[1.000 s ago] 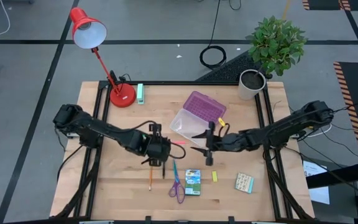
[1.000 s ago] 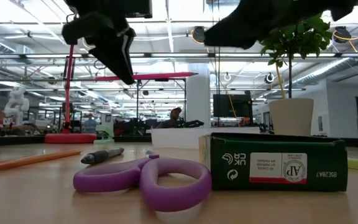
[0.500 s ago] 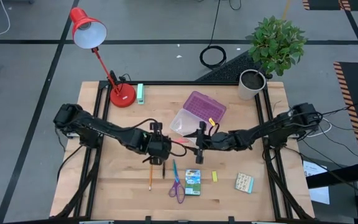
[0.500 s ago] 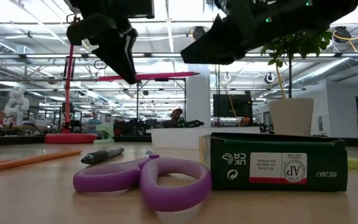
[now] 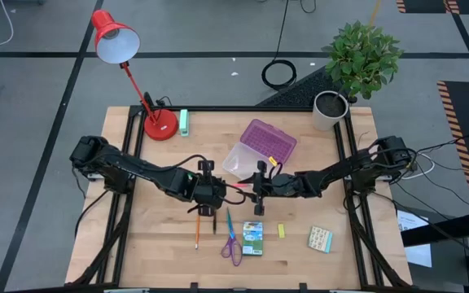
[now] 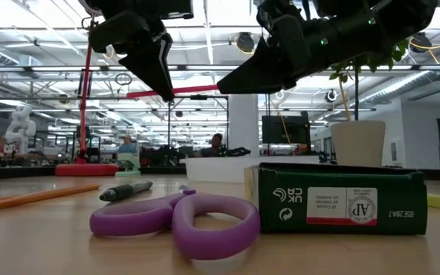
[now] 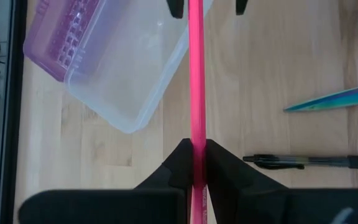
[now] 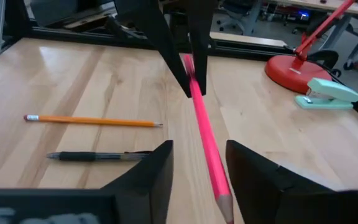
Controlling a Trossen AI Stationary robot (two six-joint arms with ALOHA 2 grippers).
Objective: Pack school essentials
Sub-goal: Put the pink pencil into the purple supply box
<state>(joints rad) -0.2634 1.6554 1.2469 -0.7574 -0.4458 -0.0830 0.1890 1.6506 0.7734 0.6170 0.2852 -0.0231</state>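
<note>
Two hands meet at one pink pencil [image 7: 196,81], up in the air over the tabletop [image 5: 161,244]. The left hand [image 7: 193,163] pinches one end of it tight. The right hand [image 8: 197,163] has slid in from the side since a second ago, and its fingers are spread with the pencil's point end lying between them, not yet squeezed. That looks like a hand-over: the right hand may soon take the pencil and carry it to the clear case [image 5: 245,159], which lies open just behind the two hands with its purple lid [image 5: 268,139] beside it.

Below the left hand lie the orange pencil [image 5: 196,233] and the black pen [image 5: 214,223]. A little farther off are the purple scissors [image 5: 231,244], the green crayon box [image 5: 253,238], the yellow eraser [image 5: 281,230] and the patterned pack [image 5: 320,238]. None of these is packed yet, so most of the job is left.
</note>
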